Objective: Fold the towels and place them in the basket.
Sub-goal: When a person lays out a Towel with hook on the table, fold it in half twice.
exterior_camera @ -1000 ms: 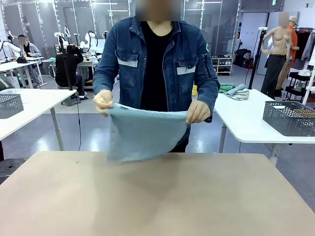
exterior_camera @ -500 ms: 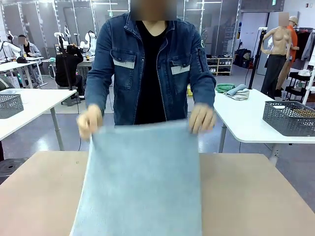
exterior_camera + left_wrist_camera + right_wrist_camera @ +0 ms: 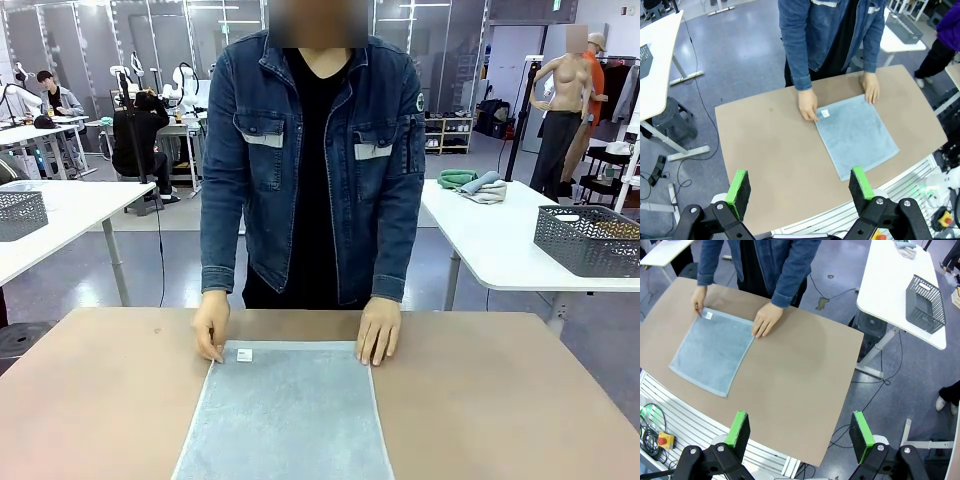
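Observation:
A pale blue-grey towel [image 3: 285, 415] lies spread flat on the brown table [image 3: 100, 400], with a small white label [image 3: 244, 353] at its far left corner. The person's hands [image 3: 379, 332] press its two far corners. My left gripper [image 3: 800, 185] hangs open high above the table's near side, with the towel [image 3: 856, 134] ahead to its right. My right gripper [image 3: 799, 429] is open too, well above the table, with the towel [image 3: 715, 351] to its left. A dark grey wire-mesh basket [image 3: 587, 238] stands on the white side table at the right, off the brown table.
The person stands at the far edge, leaning over the table. Another mesh basket [image 3: 22, 213] sits on the white table at the left. Folded cloths [image 3: 478, 185] lie on the right side table [image 3: 900, 295]. Bare tabletop flanks the towel on both sides.
The person swung the towel out from chest height and laid it flat on the table, and both hands now rest on its far corners. My grippers have not visibly moved.

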